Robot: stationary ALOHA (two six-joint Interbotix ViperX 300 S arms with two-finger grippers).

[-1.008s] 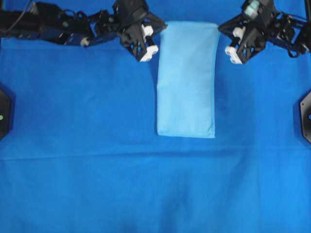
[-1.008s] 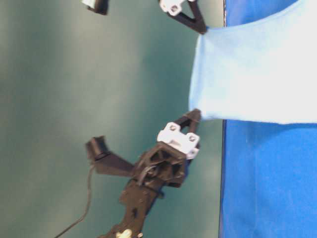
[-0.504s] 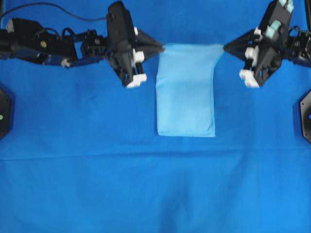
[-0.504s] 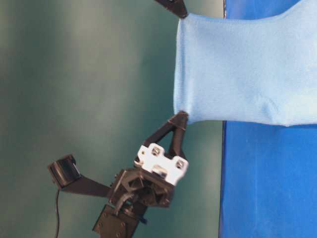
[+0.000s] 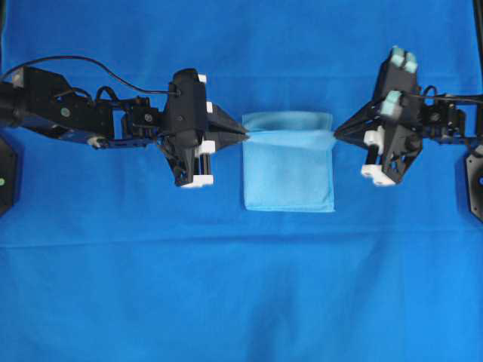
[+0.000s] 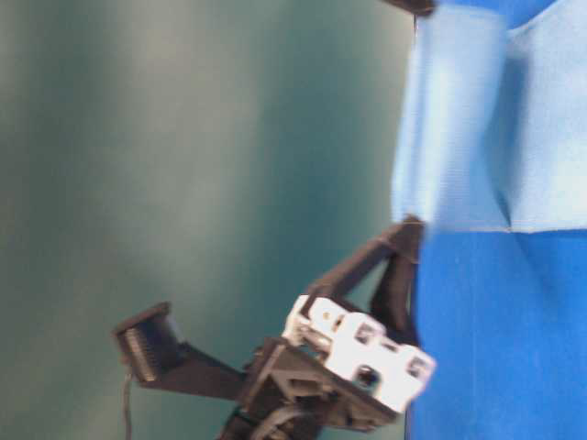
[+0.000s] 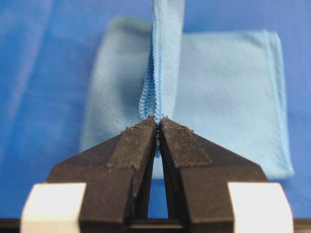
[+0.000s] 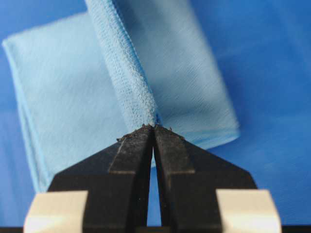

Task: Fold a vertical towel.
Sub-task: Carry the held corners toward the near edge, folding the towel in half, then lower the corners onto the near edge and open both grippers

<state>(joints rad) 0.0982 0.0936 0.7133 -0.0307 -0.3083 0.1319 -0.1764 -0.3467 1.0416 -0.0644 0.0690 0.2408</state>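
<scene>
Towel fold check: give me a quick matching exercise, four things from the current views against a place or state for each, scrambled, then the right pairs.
Things:
1. left pincer
2. right pincer
3. towel
4. dark cloth

Places or states:
A. spread flat over the whole surface
B. shut on the towel's edge, on the right of the overhead view
C. light blue, partly lifted and doubled over itself
D. shut on the towel's edge, on the left of the overhead view

Pairs: 1-D, 2-B, 3-C, 4-A
</scene>
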